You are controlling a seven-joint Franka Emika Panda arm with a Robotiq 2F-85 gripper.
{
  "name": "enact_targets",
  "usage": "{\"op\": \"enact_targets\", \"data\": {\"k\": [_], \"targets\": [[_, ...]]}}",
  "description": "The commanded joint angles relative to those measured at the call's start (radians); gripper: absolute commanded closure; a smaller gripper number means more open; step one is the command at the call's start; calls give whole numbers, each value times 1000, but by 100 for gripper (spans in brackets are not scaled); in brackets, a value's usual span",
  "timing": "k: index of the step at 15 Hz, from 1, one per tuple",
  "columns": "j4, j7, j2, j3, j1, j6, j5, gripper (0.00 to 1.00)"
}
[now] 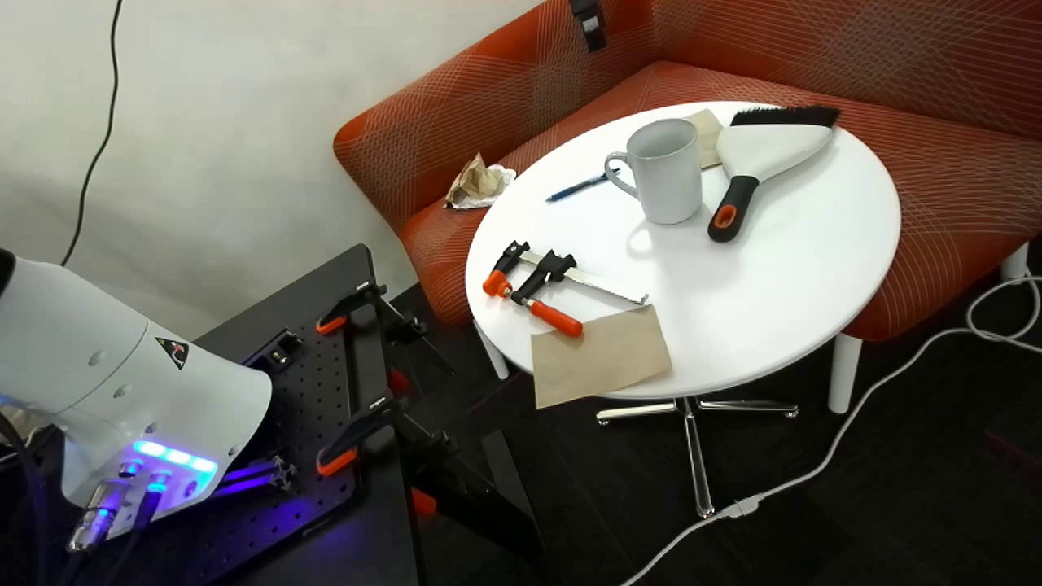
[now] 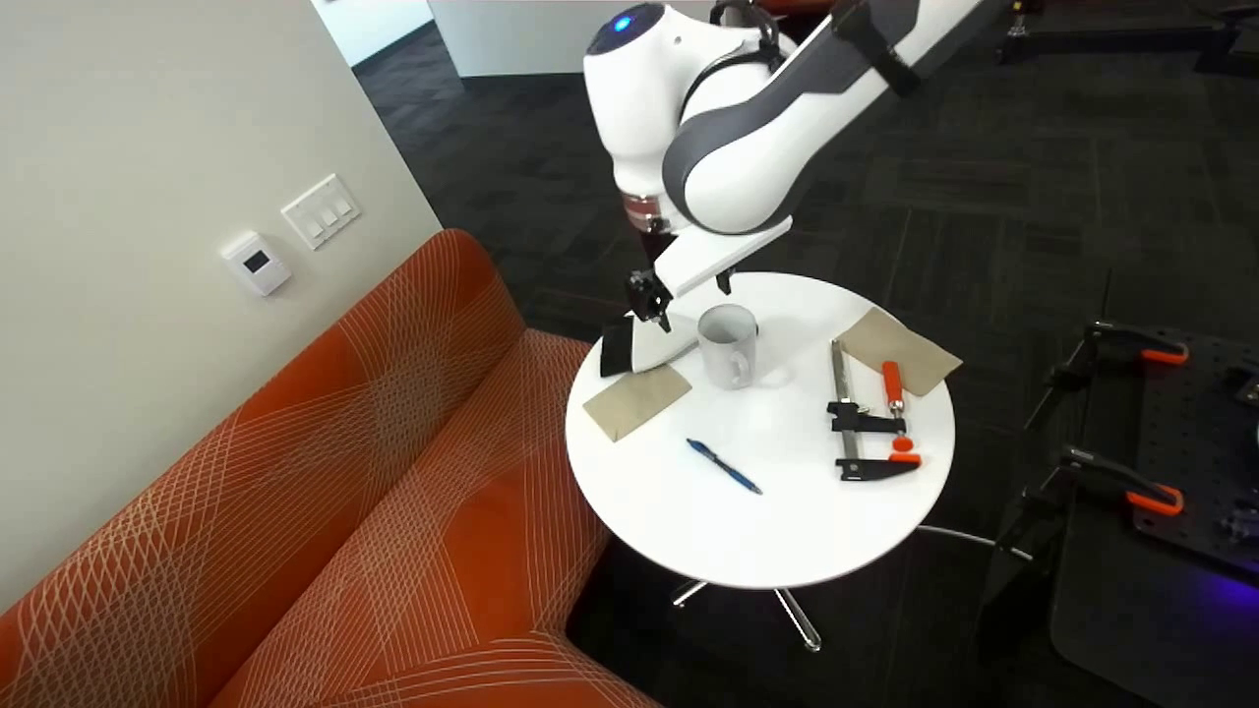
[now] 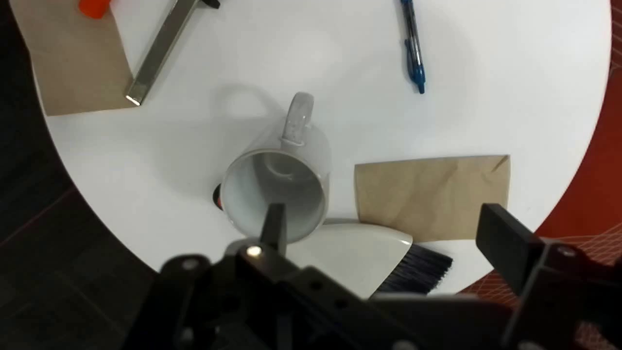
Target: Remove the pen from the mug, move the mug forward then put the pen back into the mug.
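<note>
The white mug (image 1: 669,183) stands upright on the round white table, and the wrist view shows nothing inside the mug (image 3: 248,192). Apart from it, on the handle side, the blue pen (image 2: 724,466) lies flat on the tabletop; part of the pen (image 3: 413,46) is cut off by the top of the wrist view. High over the table, my gripper (image 2: 694,303) hangs near the mug (image 2: 726,356) and the brush. In the wrist view the gripper (image 3: 384,216) has its fingers wide apart with nothing held, one finger (image 3: 275,223) overlapping the mug's opening in the picture.
A white brush (image 1: 769,155) with black bristles and a dark handle lies close beside the mug. Brown paper (image 2: 637,403) is near it. An orange-handled clamp (image 1: 562,273) rests by another brown paper (image 1: 606,358) overhanging the table edge. A red sofa (image 2: 462,472) borders the table.
</note>
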Motion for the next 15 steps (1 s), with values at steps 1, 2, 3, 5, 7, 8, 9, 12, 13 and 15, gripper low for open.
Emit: {"op": "enact_targets", "data": {"k": [1, 2, 3, 5, 7, 8, 9, 12, 13, 15], "targets": [[-186, -47, -137, 7, -69, 116, 44, 0], [-217, -65, -157, 8, -88, 141, 58, 0], [-241, -79, -169, 8, -104, 161, 71, 0], [-273, -124, -179, 9, -133, 201, 101, 0], [-294, -169, -173, 8, -160, 256, 132, 0], [-302, -194, -168, 10, -172, 279, 155, 0], [-308, -215, -159, 10, -182, 300, 173, 0], [-318, -264, -126, 4, -198, 344, 219, 0], [-319, -273, -116, 3, -202, 351, 231, 0], [-312, -275, -88, -3, -202, 359, 242, 0]]}}
